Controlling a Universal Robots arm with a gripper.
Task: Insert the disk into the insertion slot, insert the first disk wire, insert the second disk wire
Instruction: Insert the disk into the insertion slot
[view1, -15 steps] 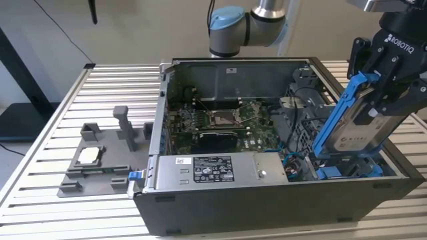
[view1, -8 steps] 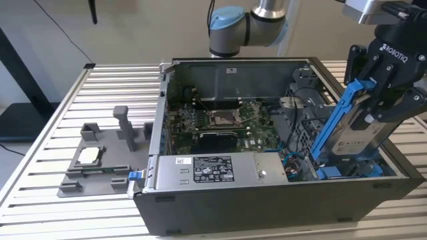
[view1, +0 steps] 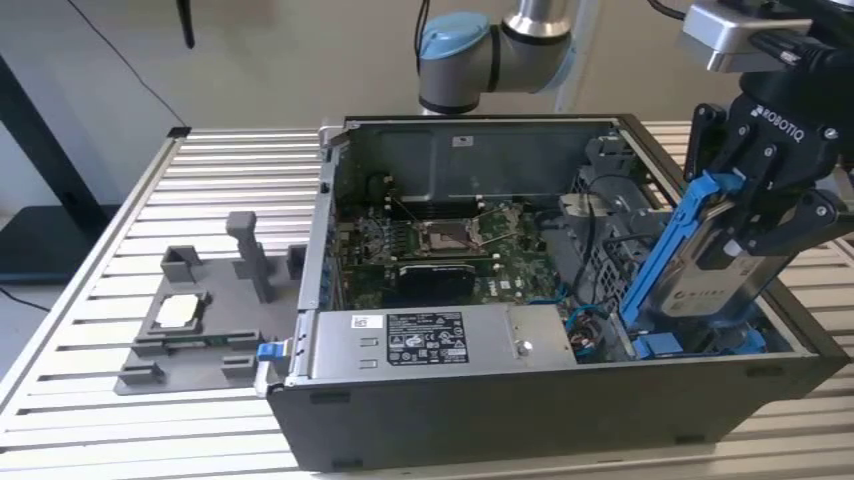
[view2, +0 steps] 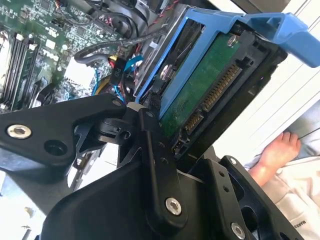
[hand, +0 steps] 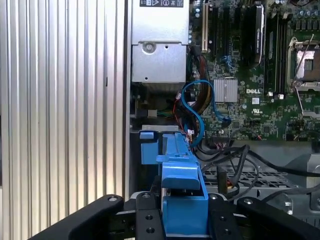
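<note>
gripper (view1: 750, 228) pinching flat blue-framed disk (view1: 703, 290), tilted, lower end inside open grey metal computer case (view1: 534, 405)

A robotics lab or test workshop: an open computer case (view1: 561, 410) lies on a ribbed aluminium counter (view1: 160, 420), a grey parts fixture (view1: 200, 345) just beside the case, an industrial robot arm (view1: 497, 50) behind it, a plain pale wall (view1: 267, 50) beyond.
</note>
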